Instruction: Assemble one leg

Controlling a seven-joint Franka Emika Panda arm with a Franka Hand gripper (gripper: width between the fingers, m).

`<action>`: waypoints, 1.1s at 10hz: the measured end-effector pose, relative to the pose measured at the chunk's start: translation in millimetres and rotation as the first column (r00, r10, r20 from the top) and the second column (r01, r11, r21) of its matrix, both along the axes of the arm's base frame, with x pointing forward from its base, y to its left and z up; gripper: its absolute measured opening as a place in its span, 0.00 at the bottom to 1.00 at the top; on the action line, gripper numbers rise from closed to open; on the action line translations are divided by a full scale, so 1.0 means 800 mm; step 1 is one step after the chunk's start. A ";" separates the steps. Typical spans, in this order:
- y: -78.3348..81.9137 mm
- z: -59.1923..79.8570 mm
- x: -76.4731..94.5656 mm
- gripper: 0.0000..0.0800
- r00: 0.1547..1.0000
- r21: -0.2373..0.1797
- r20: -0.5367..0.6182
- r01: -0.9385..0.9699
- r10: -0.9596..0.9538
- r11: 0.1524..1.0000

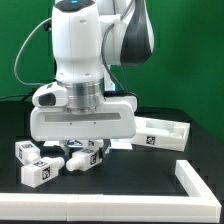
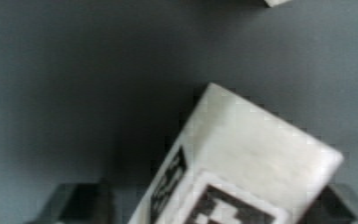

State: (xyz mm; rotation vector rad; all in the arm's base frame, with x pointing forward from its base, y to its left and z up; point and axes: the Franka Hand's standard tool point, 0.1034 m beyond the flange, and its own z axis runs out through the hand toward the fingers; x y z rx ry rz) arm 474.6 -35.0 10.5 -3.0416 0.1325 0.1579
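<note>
Progress: early, by our reading. No leg is mounted on anything we can see. The flat panel lies apart at about 3 o'clock from the arm in the exterior view, with nothing standing in it.

End effector: down low, just above the worktop, over a cluster of pegs. The wrist view shows a dark finger on each side of a tilted leg that fills much of the picture. It is not yet clamped on the leg, merely around it, and still stands well open as it closes.

Leg: directly under the end effector, tag sticker facing out. Spare legs lie loose at about 8 o'clock from it.

Left to do, we judge: secure the leg, carry it to the panel, seat the stub end.

Surface: matte black, uncluttered apart from the parts; a white rail borders it at 5 o'clock.

Room: green backdrop behind; even light, no hard shadows.
</note>
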 end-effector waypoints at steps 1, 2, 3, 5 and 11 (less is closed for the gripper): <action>0.000 0.000 0.000 0.53 1.000 0.000 0.000 0.000 0.000 1.000; 0.000 0.000 0.000 0.35 1.000 0.000 0.000 0.000 0.000 1.000; -0.001 0.000 -0.002 0.35 1.000 0.000 0.000 -0.008 0.008 1.000; -0.026 0.014 -0.047 0.35 0.996 0.001 -0.001 -0.088 0.088 0.996; -0.070 -0.001 -0.097 0.35 0.993 -0.024 0.019 -0.116 0.117 0.993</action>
